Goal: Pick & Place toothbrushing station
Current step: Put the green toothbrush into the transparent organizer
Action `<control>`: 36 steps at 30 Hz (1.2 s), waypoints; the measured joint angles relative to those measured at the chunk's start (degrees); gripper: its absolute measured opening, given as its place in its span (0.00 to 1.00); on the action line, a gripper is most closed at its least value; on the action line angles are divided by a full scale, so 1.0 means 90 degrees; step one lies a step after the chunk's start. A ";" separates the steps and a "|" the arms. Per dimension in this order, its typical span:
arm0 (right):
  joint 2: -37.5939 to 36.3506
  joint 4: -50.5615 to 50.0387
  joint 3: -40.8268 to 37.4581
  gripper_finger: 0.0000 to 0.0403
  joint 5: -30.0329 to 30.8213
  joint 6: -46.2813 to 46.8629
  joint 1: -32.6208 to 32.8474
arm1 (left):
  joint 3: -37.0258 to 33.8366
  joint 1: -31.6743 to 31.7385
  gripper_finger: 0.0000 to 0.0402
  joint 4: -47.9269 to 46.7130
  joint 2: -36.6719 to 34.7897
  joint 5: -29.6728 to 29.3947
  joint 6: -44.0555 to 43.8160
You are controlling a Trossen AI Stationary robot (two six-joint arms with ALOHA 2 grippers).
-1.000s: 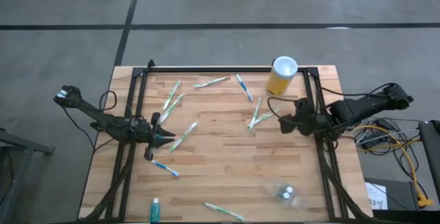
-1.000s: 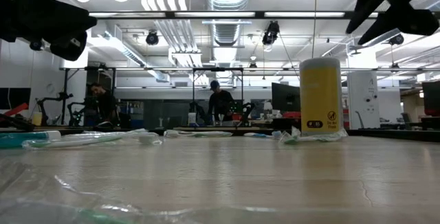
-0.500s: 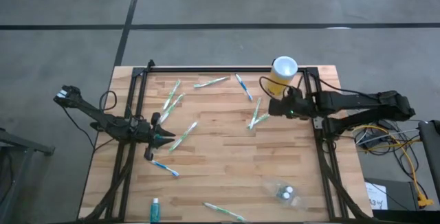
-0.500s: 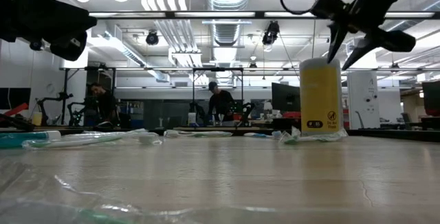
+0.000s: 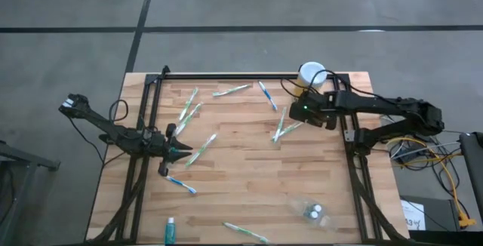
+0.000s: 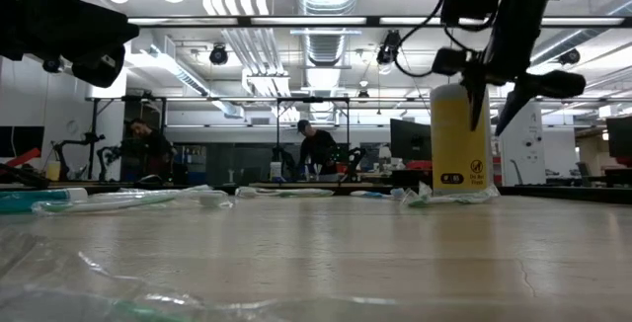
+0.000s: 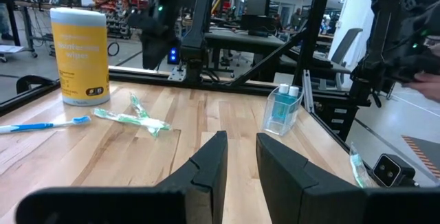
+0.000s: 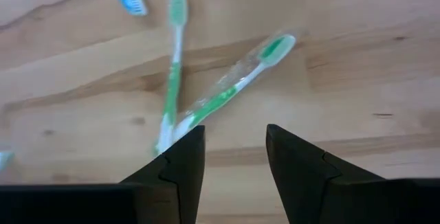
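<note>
Several thin toothbrushes lie flat on the wooden table (image 5: 249, 170). Two green-white ones (image 5: 282, 127) cross near the far right; one of them is in a clear wrapper (image 8: 234, 86). My right gripper (image 8: 234, 145) hangs open just above this pair, pointing steeply down, and touches nothing. It also shows in the high view (image 5: 298, 112) and the low view (image 6: 499, 100). My left gripper (image 5: 178, 152) waits at the table's left, level, with a narrow empty gap between its fingers (image 7: 240, 152). The clear cup (image 5: 313, 212) stands near the front right with teal tubes inside (image 7: 282, 107).
A tall yellow cylinder with a white top (image 5: 310, 78) stands at the far right, just behind my right gripper. A teal tube (image 5: 171, 231) and a toothbrush (image 5: 245, 232) lie by the near edge. A black frame (image 5: 151, 125) borders the table. People stand in the room beyond (image 6: 316, 149).
My right gripper has swung from the table's right edge toward the far left, sunk lower and tipped to point steeply down, ending over the two crossed green toothbrushes in front of the yellow cylinder. The toothbrushes and the cup have stayed where they were.
</note>
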 joint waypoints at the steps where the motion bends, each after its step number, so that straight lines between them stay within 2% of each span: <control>1: 0.0095 0.0003 0.0000 0.37 -0.0027 -0.0008 -0.0070 | 0.0000 0.0002 0.21 0.0000 0.0000 -0.0002 -0.0002; 5: 0.0478 0.0007 -0.0002 0.37 -0.0105 0.0089 -0.0220 | 0.0000 0.0000 0.21 0.0000 0.0000 0.0000 0.0001; 20: 0.1381 0.0316 0.0005 0.36 -0.0339 0.1574 -0.0645 | 0.0000 0.0002 0.21 0.0002 0.0000 -0.0001 0.0001; 27: 0.1764 0.0336 0.0005 0.35 0.0048 0.1666 -0.0674 | 0.0000 0.0002 0.21 0.0002 0.0000 0.0000 -0.0001; 36: 0.2350 0.0362 0.0005 0.34 0.0181 0.1967 -0.0678 | 0.0000 0.0000 0.21 0.0000 0.0000 -0.0001 0.0001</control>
